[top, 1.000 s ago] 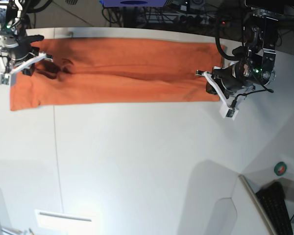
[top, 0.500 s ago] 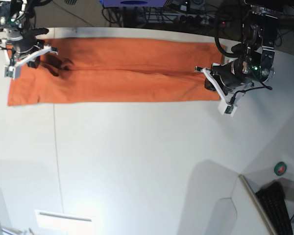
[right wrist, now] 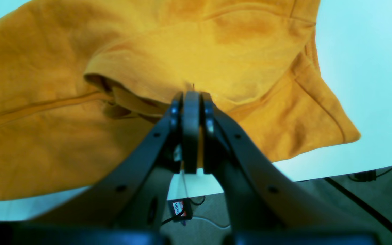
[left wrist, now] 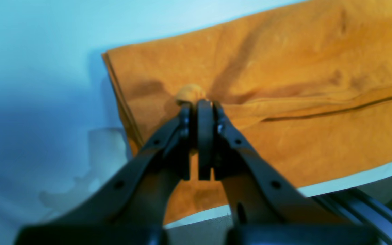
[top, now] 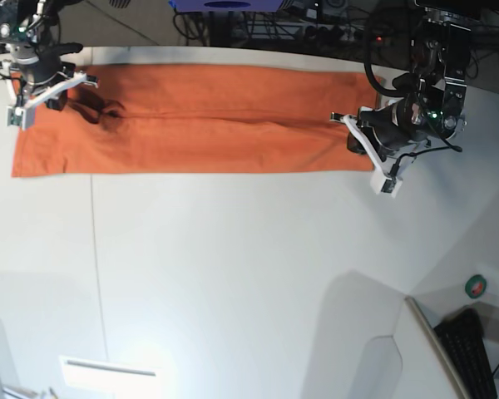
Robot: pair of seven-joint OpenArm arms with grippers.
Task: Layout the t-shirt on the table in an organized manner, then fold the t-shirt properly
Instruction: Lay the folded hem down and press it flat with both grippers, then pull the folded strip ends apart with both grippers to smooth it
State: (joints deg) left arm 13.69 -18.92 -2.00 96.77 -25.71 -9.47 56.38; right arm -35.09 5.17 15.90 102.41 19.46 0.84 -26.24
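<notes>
1. At the far left of the base view, you see the right gripper (top: 50, 87) over the shirt's left end; in its wrist view its jaws are clenched on a raised fold of cloth.
2. Moving right, note the thin dark seam line (top: 96, 241) crossing the large smooth white table (top: 249, 274).
3. The bright orange soft cloth t-shirt (top: 208, 120) lies as a long horizontal band along the table's far edge, with a lengthwise crease through its middle.
4. At the band's right end, the left gripper (top: 355, 126) pinches a small bunched tuft of the cloth.
5. Far right, you find a small green round object (top: 476, 286) and a black keyboard (top: 470, 349), well apart from the shirt.
</notes>
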